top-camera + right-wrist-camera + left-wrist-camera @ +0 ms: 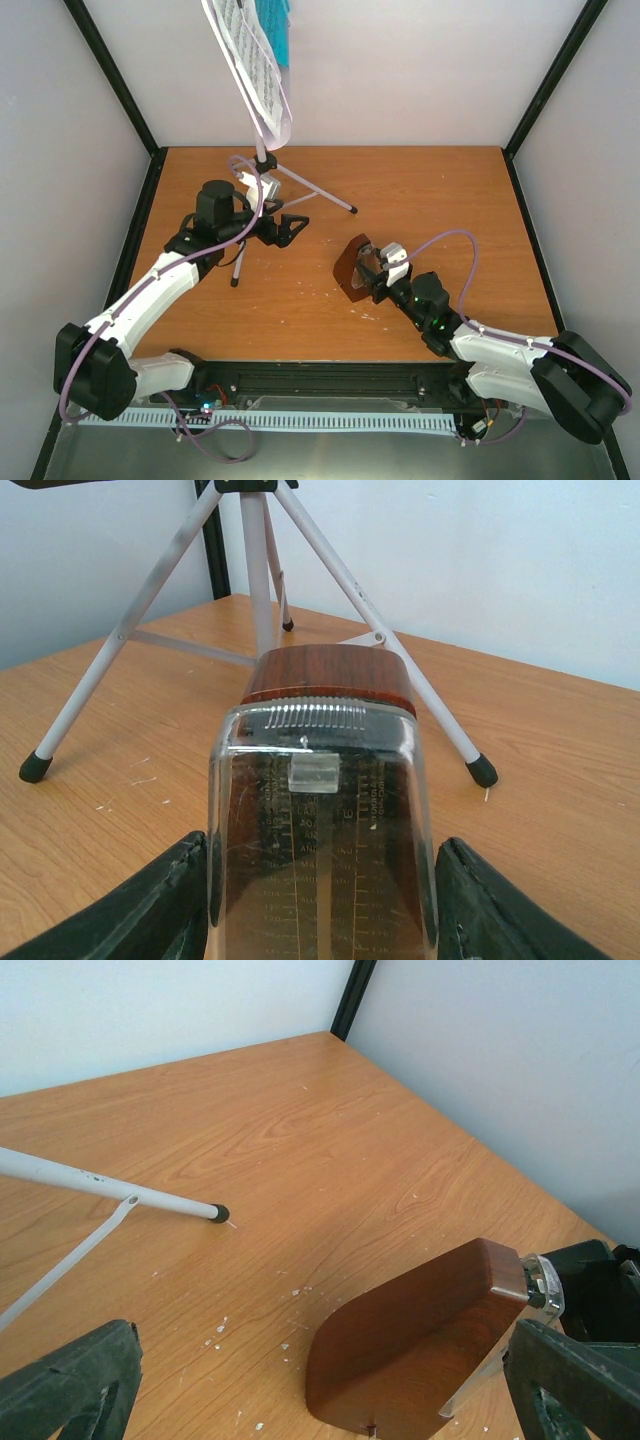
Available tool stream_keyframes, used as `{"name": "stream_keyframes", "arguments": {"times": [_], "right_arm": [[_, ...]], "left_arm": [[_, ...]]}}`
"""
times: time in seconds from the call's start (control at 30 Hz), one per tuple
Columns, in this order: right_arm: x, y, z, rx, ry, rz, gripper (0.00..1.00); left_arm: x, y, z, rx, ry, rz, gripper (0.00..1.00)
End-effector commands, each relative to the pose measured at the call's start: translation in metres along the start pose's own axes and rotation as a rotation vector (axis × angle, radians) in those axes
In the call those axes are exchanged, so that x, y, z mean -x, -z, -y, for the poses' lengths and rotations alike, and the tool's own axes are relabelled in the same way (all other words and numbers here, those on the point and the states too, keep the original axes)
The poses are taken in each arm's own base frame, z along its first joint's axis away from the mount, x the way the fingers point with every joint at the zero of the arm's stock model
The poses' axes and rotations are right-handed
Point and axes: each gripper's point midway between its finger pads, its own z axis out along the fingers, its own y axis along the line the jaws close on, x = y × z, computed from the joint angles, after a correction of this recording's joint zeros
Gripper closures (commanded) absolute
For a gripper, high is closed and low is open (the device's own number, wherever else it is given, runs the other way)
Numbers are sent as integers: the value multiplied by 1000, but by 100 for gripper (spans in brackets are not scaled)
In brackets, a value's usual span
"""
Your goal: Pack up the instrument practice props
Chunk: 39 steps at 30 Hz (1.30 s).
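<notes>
Small brown pyramid metronome [320, 810] clamped in my right gripper [385, 268] | my left gripper [288, 228] wide, empty | silver-white tripod music stand [318, 190] unpacked

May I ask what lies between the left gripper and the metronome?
Only bare tabletop separates the left gripper from the metronome, plainly in the top view.

Counting what stands on our table

We count one music stand [262, 163] on three legs, one metronome [350, 270], one teal booklet [280, 30] and one wooden table [450, 200]. We cannot number the overlapping pages of the white sheet music [248, 60]. We count two arms: the left arm [150, 290] and the right arm [500, 345].
</notes>
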Motion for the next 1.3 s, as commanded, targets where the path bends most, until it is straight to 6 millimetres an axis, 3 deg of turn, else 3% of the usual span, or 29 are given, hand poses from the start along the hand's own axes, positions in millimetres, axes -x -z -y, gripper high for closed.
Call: {"name": "stream_keyframes", "arguments": {"times": [0.0,0.9,1.27], "right_arm": [[-27,1,-1,-2,9,-96,52],[-29,-12,-9,37,-8,-117,51],[-40,-12,-8,34,-5,-143,47]], "left_arm": [[8,2,-1,6,-15,18,0],[6,0,-7,39,-27,12,1],[4,-1,-8,39,-24,6,1]]}}
